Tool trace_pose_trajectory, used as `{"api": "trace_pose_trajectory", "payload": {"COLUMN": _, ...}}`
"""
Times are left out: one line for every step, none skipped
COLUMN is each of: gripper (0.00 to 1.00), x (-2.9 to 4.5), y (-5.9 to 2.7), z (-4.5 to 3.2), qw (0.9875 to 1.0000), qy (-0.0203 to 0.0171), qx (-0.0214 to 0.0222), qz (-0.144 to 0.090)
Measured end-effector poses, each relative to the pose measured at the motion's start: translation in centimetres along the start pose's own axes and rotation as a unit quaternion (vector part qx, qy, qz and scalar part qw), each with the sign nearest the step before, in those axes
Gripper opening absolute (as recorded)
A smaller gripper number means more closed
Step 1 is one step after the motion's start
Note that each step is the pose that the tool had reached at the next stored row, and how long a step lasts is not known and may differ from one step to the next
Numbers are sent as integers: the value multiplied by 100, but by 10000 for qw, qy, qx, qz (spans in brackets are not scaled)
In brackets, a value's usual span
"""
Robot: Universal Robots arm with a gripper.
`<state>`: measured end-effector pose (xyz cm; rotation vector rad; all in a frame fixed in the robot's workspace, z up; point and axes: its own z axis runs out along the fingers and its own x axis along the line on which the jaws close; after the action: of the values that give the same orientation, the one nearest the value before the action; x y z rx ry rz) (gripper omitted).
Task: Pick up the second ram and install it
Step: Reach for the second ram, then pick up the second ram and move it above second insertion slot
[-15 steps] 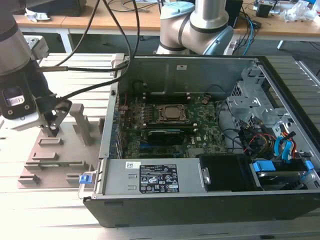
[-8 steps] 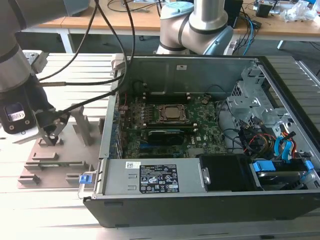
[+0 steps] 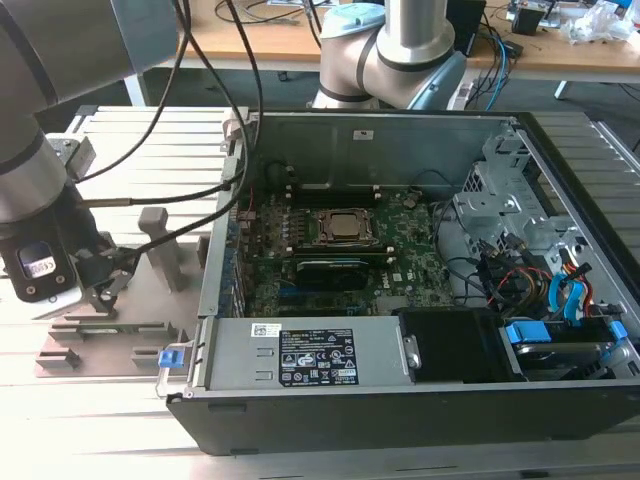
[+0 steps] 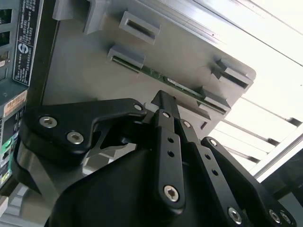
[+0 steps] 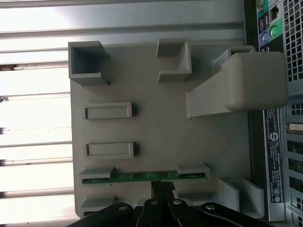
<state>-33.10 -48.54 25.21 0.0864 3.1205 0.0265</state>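
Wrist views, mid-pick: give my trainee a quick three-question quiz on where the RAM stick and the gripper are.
1. True or false: the RAM stick is already seated in the motherboard.
2. The gripper is nearest to: A) the RAM stick, B) the processor socket, C) the blue cables.
3. Fill in: in the exterior view, the grey holder tray lies on the ___ of the computer case.
Key: 1 false, it stands on edge in the grey holder tray; 2 A; 3 the exterior view's left.

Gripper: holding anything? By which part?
Holding nothing. The gripper is at the middle of the second ram, which sits in the holder tray.
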Motion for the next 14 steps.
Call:
{"api": "trace_pose_trajectory", "payload": {"gripper": 11, "x": 7, "y": -8, "z": 27, "qw": 10000, "qy": 1, "qx": 0, "qz": -3}}
{"api": "trace_pose_trajectory", "payload": {"gripper": 11, "x": 11, "y": -14, "z": 47, "qw": 10000, "qy": 1, "qx": 0, "qz": -5}}
{"api": "trace_pose_trajectory", "payload": {"gripper": 11, "x": 19, "y": -22, "z": 84, "qw": 10000, "qy": 1, "qx": -1, "qz": -10}}
{"api": "trace_pose_trajectory", "payload": {"gripper": 11, "x": 20, "y": -23, "z": 89, "qw": 10000, "qy": 2, "qx": 2, "qz": -14}}
{"api": "trace_pose_trajectory", "payload": {"gripper": 11, "x": 21, "y": -23, "z": 89, "qw": 10000, "qy": 2, "qx": 3, "qz": -14}}
{"api": "trace_pose_trajectory", "payload": {"gripper": 11, "x": 21, "y": -23, "z": 90, "qw": 10000, "qy": 2, "qx": 3, "qz": -14}}
{"api": "trace_pose_trajectory", "payload": {"gripper": 11, "x": 21, "y": -23, "z": 92, "qw": 10000, "qy": 2, "qx": 3, "qz": -15}}
{"api": "trace_pose_trajectory", "payload": {"gripper": 11, "x": 21, "y": -23, "z": 93, "qw": 10000, "qy": 1, "qx": 2, "qz": -15}}
{"api": "trace_pose_trajectory", "payload": {"gripper": 11, "x": 21, "y": -23, "z": 93, "qw": 10000, "qy": 2, "qx": 3, "qz": -16}}
{"api": "trace_pose_trajectory", "payload": {"gripper": 11, "x": 21, "y": -23, "z": 95, "qw": 10000, "qy": 2, "qx": 2, "qz": -16}}
{"api": "trace_pose_trajectory", "payload": {"gripper": 11, "x": 21, "y": -23, "z": 95, "qw": 10000, "qy": 2, "qx": 3, "qz": -17}}
{"api": "trace_pose_trajectory", "payload": {"gripper": 11, "x": 21, "y": -23, "z": 96, "qw": 10000, "qy": 2, "qx": 2, "qz": -9}}
{"api": "trace_pose_trajectory", "payload": {"gripper": 11, "x": 21, "y": -23, "z": 97, "qw": 9999, "qy": 0, "qx": 5, "qz": 104}}
{"api": "trace_pose_trajectory", "payload": {"gripper": 11, "x": 21, "y": -23, "z": 101, "qw": 9995, "qy": -4, "qx": 8, "qz": 301}}
